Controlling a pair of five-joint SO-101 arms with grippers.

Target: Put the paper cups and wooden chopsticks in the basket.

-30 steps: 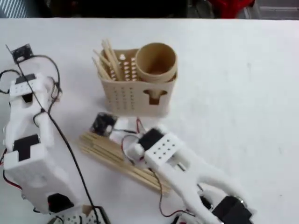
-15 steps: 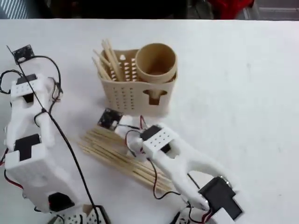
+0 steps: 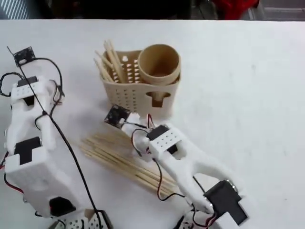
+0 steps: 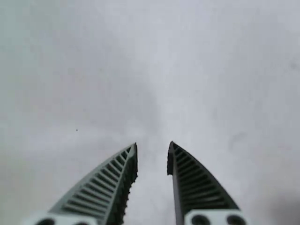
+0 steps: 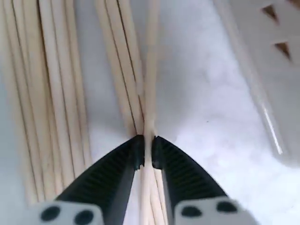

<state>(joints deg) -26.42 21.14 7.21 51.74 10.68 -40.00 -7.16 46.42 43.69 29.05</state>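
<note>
Near edge first: the loose chopsticks (image 3: 119, 160) lie fanned on the tabletop (image 3: 248, 95). The right claw (image 5: 146, 157) has slid forward over them this last second, and its jaws are pinched narrow on a stick or two. Looks like the next load is gripped! By the left edge, the left claw (image 4: 152, 157) hangs slightly parted, empty. Farther back, the basket (image 3: 128, 100) holds a paper cup (image 3: 159, 64) and standing chopsticks (image 3: 112, 59).

White table (image 3: 248, 95); red object (image 3: 236, 7) beyond far edge.
</note>
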